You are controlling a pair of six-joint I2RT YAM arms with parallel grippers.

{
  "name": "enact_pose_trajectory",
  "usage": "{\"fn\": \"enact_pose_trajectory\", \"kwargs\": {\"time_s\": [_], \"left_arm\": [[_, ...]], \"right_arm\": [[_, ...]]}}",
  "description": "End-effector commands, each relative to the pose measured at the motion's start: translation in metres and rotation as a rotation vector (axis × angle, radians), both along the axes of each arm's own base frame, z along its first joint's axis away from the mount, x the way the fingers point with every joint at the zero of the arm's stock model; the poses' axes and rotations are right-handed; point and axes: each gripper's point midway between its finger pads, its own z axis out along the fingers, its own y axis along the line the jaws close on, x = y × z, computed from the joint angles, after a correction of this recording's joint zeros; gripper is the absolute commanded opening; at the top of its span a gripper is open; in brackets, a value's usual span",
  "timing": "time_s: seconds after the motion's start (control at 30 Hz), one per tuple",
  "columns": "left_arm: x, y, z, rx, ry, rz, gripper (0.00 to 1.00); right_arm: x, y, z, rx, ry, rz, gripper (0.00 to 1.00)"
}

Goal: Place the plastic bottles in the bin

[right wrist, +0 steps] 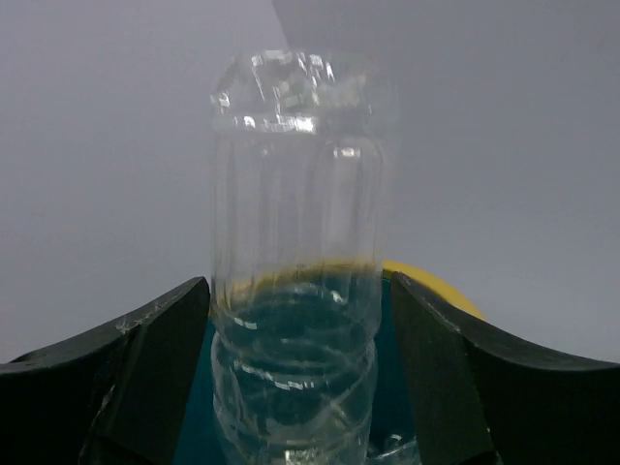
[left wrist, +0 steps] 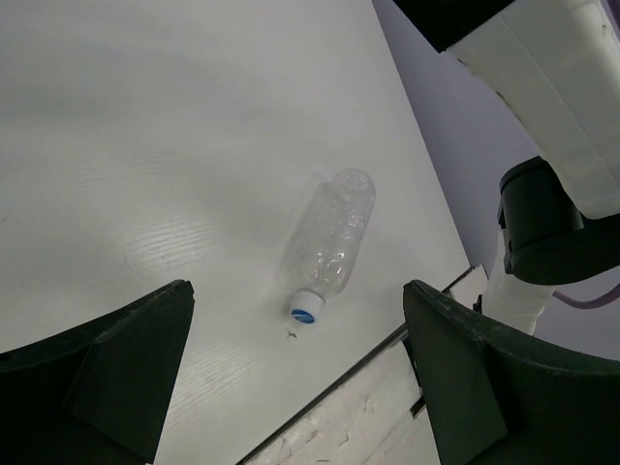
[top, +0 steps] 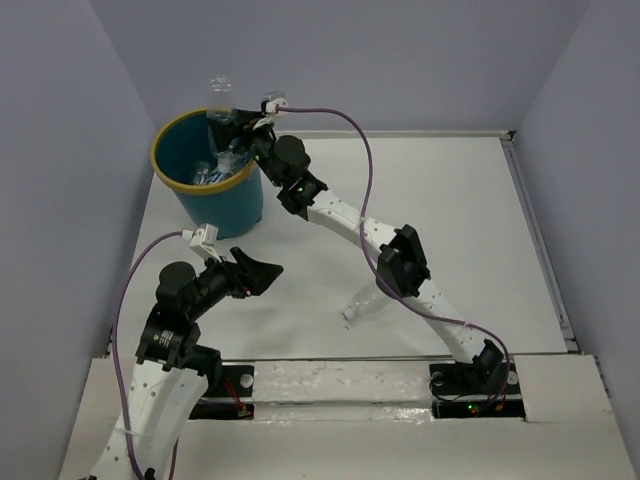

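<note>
The teal bin (top: 222, 205) with a yellow rim stands at the far left. My right gripper (top: 240, 133) hangs over it, jaws open. A clear bottle (top: 218, 98) stands upright between them, base up, lower end inside the bin. In the right wrist view this bottle (right wrist: 294, 242) fills the space between the fingers (right wrist: 145, 378), with a thin gap on the right, above the bin's rim (right wrist: 436, 287). More clear bottles (top: 208, 175) lie in the bin. One clear bottle (top: 366, 307) with a white-blue cap lies on the table. My left gripper (top: 262, 272) is open and empty to the left of it (left wrist: 331, 237).
The white table (top: 450, 220) is walled by grey panels at the back and both sides. My right arm (top: 400, 262) stretches diagonally across the middle, passing over the lying bottle. A white ledge (left wrist: 387, 407) runs along the near table edge.
</note>
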Motion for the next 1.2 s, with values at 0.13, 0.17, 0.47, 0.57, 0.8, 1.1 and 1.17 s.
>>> {"fn": "enact_pose_trajectory", "kwargs": {"time_s": [0.13, 0.17, 0.47, 0.57, 0.8, 1.1, 1.17], "left_arm": [[-0.003, -0.008, 0.013, -0.016, -0.052, -0.06, 0.99], [-0.002, -0.01, 0.014, -0.012, -0.053, -0.068, 0.99], [-0.006, -0.07, 0.04, 0.033, -0.103, -0.222, 0.99], [-0.004, -0.105, 0.025, 0.137, -0.083, -0.213, 0.99], [-0.011, -0.182, 0.002, 0.356, -0.187, -0.341, 0.99], [0.019, -0.264, -0.043, 0.597, -0.293, -0.499, 0.99], [0.027, -0.277, -0.045, 0.635, -0.31, -0.52, 0.99]], "right_arm": [[-0.064, -0.016, 0.095, 0.033, -0.125, 0.076, 0.88], [-0.068, -0.019, 0.098, 0.029, -0.119, 0.086, 0.89], [-0.13, -0.133, 0.117, 0.006, 0.027, 0.005, 0.81], [-0.148, -0.207, 0.074, -0.029, 0.159, -0.13, 0.81], [-0.192, -0.377, -0.064, -0.047, 0.482, -0.399, 0.81], [-0.25, -0.465, -0.155, -0.003, 0.661, -0.582, 0.79], [-0.258, -0.478, -0.16, 0.044, 0.663, -0.602, 0.78]]}}
